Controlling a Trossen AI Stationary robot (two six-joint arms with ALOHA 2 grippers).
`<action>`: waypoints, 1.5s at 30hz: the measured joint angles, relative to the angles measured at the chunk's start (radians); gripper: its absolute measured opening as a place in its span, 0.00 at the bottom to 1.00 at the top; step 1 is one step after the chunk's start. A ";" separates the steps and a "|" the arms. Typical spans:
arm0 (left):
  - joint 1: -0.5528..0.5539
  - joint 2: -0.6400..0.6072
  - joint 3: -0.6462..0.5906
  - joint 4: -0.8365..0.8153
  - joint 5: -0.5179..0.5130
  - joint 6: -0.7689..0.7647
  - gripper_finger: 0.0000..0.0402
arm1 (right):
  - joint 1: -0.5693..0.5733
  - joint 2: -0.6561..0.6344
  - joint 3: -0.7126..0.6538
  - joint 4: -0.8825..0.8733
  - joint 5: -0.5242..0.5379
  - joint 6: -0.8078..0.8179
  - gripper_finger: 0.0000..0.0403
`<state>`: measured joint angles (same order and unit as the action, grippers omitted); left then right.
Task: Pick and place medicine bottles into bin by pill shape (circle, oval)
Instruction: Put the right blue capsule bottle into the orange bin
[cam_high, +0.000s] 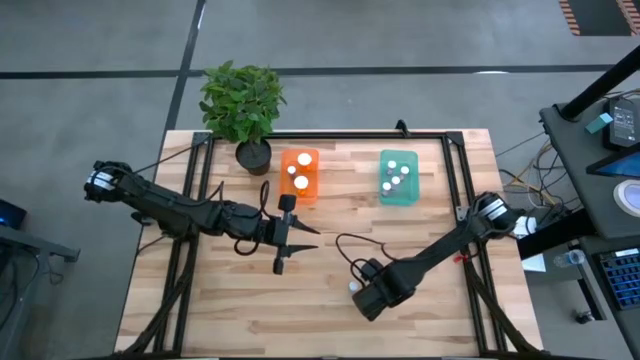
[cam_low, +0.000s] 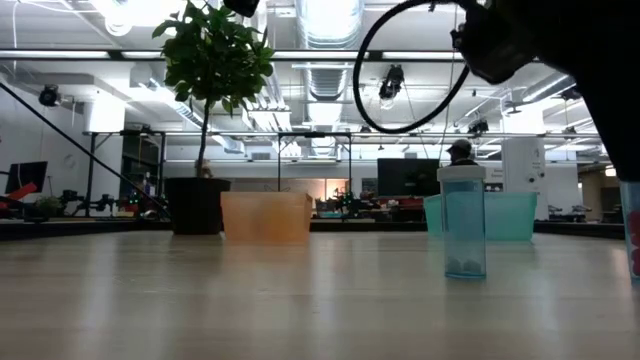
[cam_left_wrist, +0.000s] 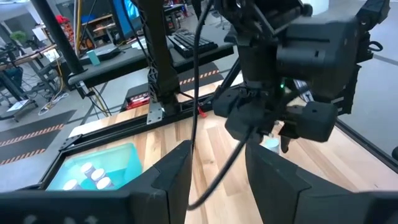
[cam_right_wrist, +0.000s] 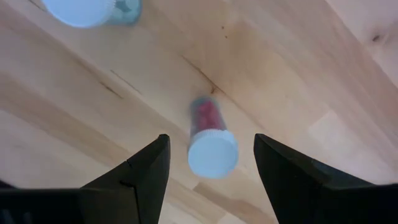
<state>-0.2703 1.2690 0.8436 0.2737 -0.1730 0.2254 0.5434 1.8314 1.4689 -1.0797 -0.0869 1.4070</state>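
Note:
My right gripper (cam_high: 360, 292) hangs open over the table's near middle, pointing down. A small bottle with a white cap and reddish content (cam_right_wrist: 212, 152) stands upright on the table between its two fingers, apart from both; its cap is hidden in the high view (cam_high: 354, 287). A second, teal bottle (cam_right_wrist: 84, 9) stands close by and shows upright in the low view (cam_low: 465, 225). My left gripper (cam_high: 293, 246) is open and empty near the table's middle. The orange tub (cam_high: 300, 175) and the teal tub (cam_high: 398, 178) each hold several white-capped bottles.
A black pot with a green plant (cam_high: 252, 152) stands at the far edge, left of the orange tub. A black cable (cam_high: 350, 245) loops over the table between the two arms. The reddish bottle shows at the low view's right edge (cam_low: 633, 230).

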 joint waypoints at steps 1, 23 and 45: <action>0.000 0.000 0.000 0.000 0.000 0.000 0.33 | 0.000 0.006 0.000 0.000 0.000 -0.006 0.54; 0.000 0.000 0.000 0.000 0.000 0.000 0.33 | 0.000 0.018 -0.001 0.014 -0.019 -0.028 0.26; 0.000 -0.012 0.000 -0.039 -0.080 0.070 0.33 | -0.163 -0.242 -0.001 -0.128 0.174 -0.169 0.29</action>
<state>-0.2703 1.2571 0.8436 0.2351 -0.2529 0.2955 0.3809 1.5898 1.4677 -1.2081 0.0868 1.2383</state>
